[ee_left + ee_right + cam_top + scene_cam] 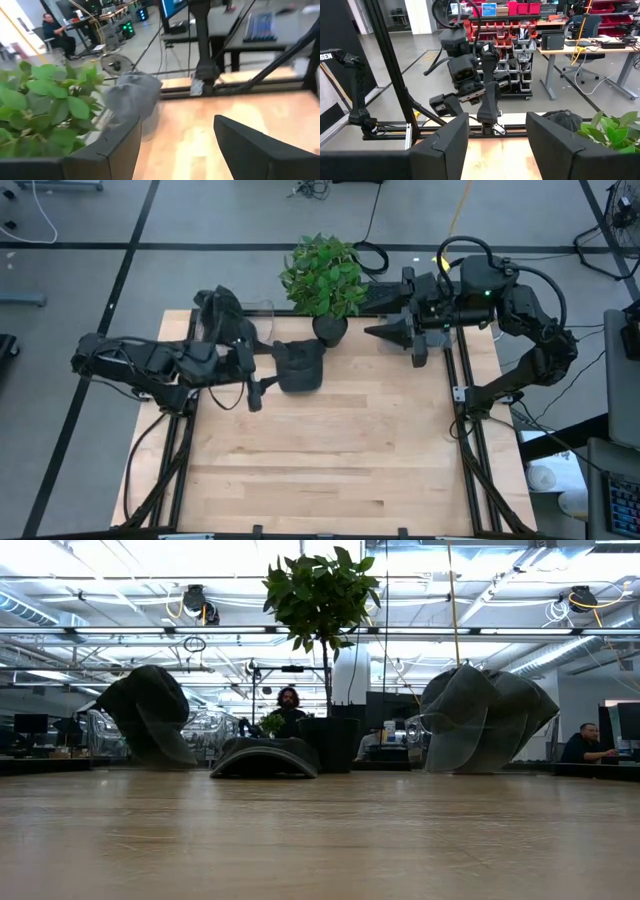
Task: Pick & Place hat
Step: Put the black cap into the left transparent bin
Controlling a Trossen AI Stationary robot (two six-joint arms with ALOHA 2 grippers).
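Hat near tabletop far edge, long axis at right angles to it, brim toward the near edge. Left gripper beside it, right gripper at far right corner; both jaws apart, empty.

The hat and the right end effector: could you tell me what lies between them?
In the high view, the potted plant stands between the hat and the right end effector.

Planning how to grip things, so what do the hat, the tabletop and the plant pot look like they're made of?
Hat: soft dark fabric, matte, crown slumped.
Tabletop: light wood, jointed planks with visible grain, slight sheen.
Plant pot: dark, smooth, probably plastic; hard to confirm.
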